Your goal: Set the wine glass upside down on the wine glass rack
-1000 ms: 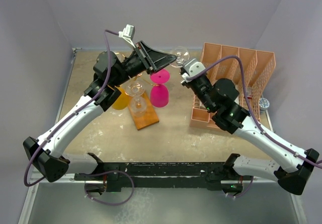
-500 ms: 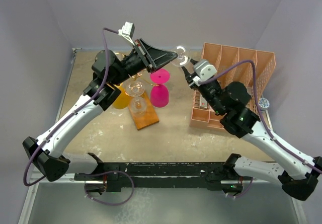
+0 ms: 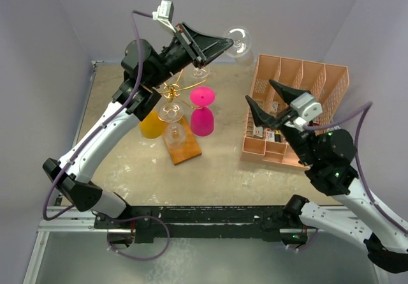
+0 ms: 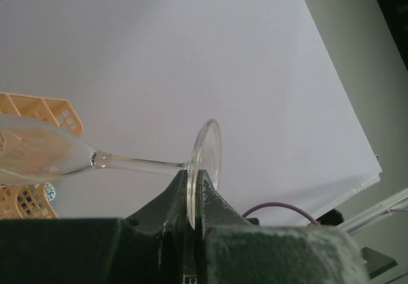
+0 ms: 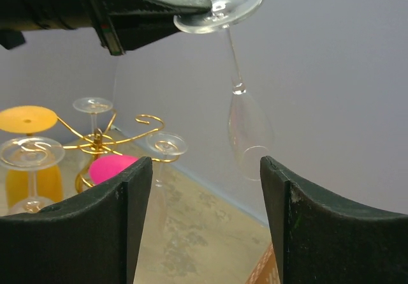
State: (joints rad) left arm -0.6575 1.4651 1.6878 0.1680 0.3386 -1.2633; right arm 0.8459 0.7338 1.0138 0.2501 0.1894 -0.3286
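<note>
A clear wine glass (image 3: 240, 41) hangs bowl-down in the air at the back, right of the rack. My left gripper (image 3: 223, 42) is shut on its round foot (image 4: 205, 159), whose rim is pinched between the jaws, with the stem (image 4: 137, 164) running off to the left. The wine glass rack (image 3: 173, 91), gold wire on a wooden base (image 3: 185, 149), stands below and left of it. My right gripper (image 3: 261, 90) is open and empty over the organizer's left end. In the right wrist view the glass bowl (image 5: 250, 131) hangs beyond my right gripper (image 5: 205, 163).
A pink glass (image 3: 203, 113), an orange glass (image 3: 153, 125) and clear glasses (image 3: 172, 131) hang upside down on the rack. A salmon-pink slotted organizer (image 3: 317, 89) stands at the right. Purple walls close in the back and both sides.
My right gripper opened, let go of the glass and drew back toward the organizer. My left arm rose and carried the glass up and to the right.
</note>
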